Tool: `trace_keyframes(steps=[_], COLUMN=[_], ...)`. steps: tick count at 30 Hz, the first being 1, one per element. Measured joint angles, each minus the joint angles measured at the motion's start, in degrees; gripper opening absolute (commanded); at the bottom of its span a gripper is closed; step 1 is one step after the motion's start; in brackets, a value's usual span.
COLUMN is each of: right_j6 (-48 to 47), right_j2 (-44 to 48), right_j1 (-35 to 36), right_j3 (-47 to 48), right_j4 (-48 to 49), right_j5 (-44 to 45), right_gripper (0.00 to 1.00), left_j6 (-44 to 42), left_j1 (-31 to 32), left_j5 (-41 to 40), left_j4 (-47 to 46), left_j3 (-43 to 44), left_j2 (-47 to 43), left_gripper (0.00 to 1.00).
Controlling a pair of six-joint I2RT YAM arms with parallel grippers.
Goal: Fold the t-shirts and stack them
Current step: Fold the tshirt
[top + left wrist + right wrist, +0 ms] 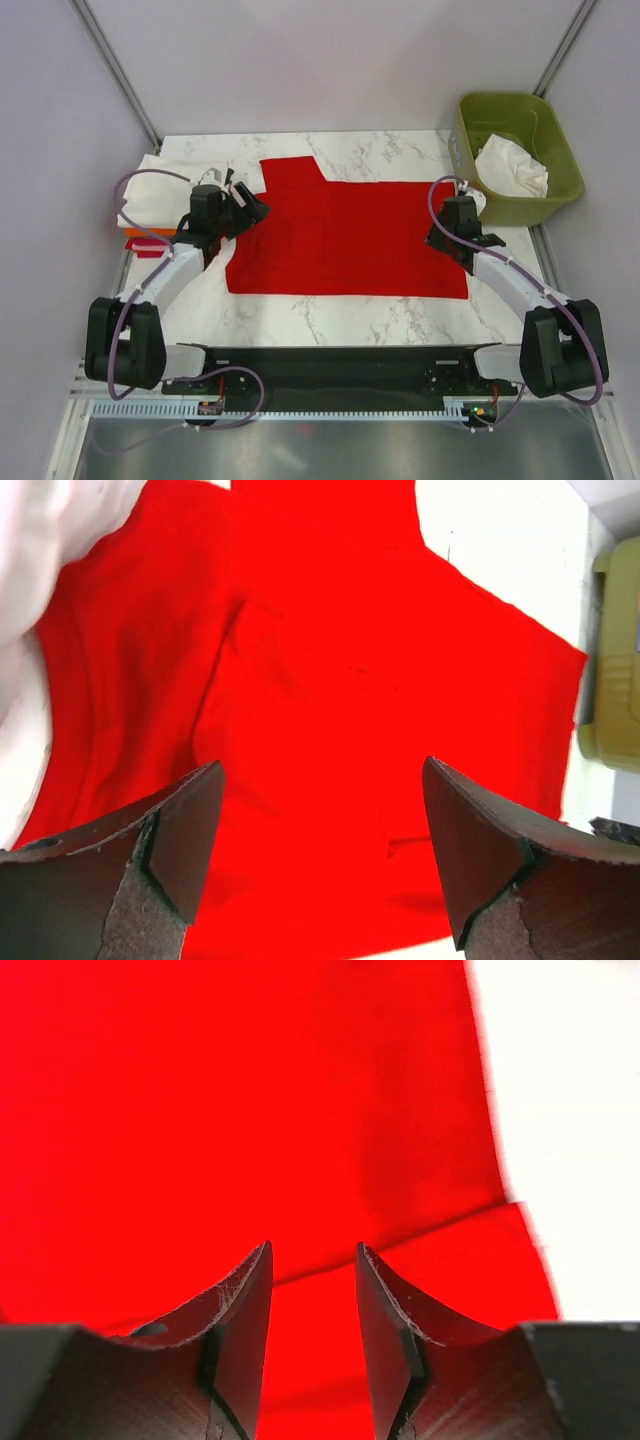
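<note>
Pale lilac walls (330,60) close in the bench (340,320) on three sides, with grey metal struts (115,70) rising at its far corners. The bench top is white, marble-veined and evenly lit. A brushed steel sheet (330,450) lies below its near edge.

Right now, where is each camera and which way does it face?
Top external: above, behind the arms, looking down at the table; both arms show.
Left wrist: looks across the red t-shirt toward the green bin; open left hand shows.
Right wrist: looks at the shirt's edge; open right hand shows.
All share the red t-shirt.
</note>
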State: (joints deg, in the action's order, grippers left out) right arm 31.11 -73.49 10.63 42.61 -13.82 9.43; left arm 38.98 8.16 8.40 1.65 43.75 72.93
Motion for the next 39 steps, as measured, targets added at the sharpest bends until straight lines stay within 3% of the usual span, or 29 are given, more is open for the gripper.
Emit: trace_keyframes(steps=[7, 13, 20, 29, 39], right_j6=[1.5, 1.0, 0.0, 4.0, 9.2], right_j2=[-1.3, -2.1, -11.3, -30.1, -44.0], right_j1=[0.0, 0.7, 6.2, 13.4, 16.3], right_j3=[-0.1, -0.1, 2.9, 19.2, 30.6], right_j4=[0.1, 2.4, 9.7, 17.7, 20.8], right_j5=[10.0, 9.6, -2.8, -15.9, -23.6], right_gripper=[0.51, 0.50, 0.48, 0.47, 0.45], left_j6=[-1.6, -2.5, -3.9, -4.5, -5.4], left_j1=[1.1, 1.1, 1.1, 1.2, 1.3], left_j5=[-1.9, -2.0, -1.8, -1.6, -1.8], left_j4=[-4.3, -5.6, -5.6, -4.9, -2.8], left_j3=[3.2, 7.6, 10.5, 16.8, 21.6], left_j2=[9.7, 18.3, 23.6, 30.1, 35.5], left_gripper=[0.88, 0.84, 0.77, 0.70, 0.59])
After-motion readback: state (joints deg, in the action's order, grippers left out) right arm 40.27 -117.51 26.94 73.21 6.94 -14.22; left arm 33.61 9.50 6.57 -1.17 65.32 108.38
